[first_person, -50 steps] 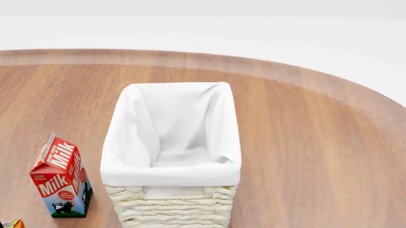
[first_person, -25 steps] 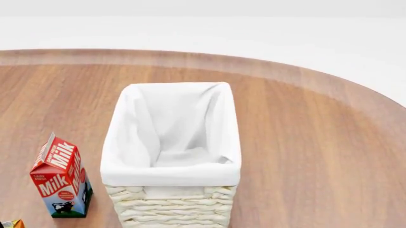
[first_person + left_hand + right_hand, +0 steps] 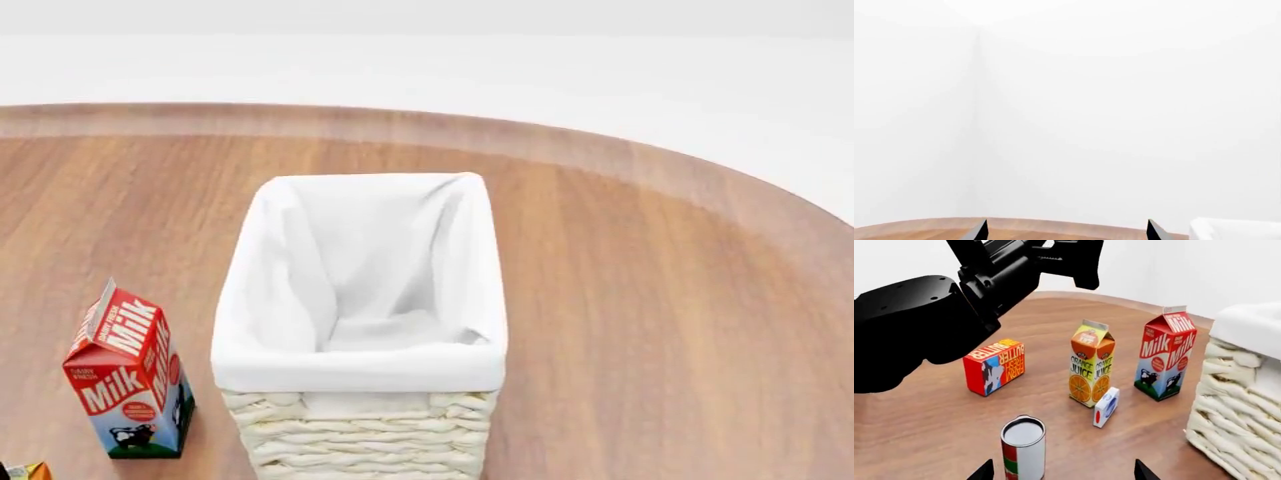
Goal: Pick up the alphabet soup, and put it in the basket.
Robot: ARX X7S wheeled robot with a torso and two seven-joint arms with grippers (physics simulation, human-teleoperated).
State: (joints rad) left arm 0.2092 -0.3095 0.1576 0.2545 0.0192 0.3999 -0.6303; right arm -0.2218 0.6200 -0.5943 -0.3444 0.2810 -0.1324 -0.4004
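Note:
The alphabet soup (image 3: pixel 1023 447) is a small upright can, white with a red and green band, standing on the wooden table. In the right wrist view it sits just ahead of my right gripper (image 3: pixel 1064 472), which is open; the can is in line with the gap and nearer one fingertip. The basket (image 3: pixel 360 435), cream wicker with a white cloth lining, stands mid-table, and its wall (image 3: pixel 1234 405) is beside the can's area. My left gripper (image 3: pixel 1066 231) is open, holds nothing and faces a white wall, with the basket's rim (image 3: pixel 1237 229) at the frame edge. Neither gripper shows in the head view.
A milk carton (image 3: pixel 1165 357), an orange juice carton (image 3: pixel 1092 365), a red butter box (image 3: pixel 994 366) and a small white-and-blue box (image 3: pixel 1106 406) stand beyond the can. My black left arm (image 3: pixel 934 320) hangs above them. The milk carton (image 3: pixel 130 372) is left of the basket.

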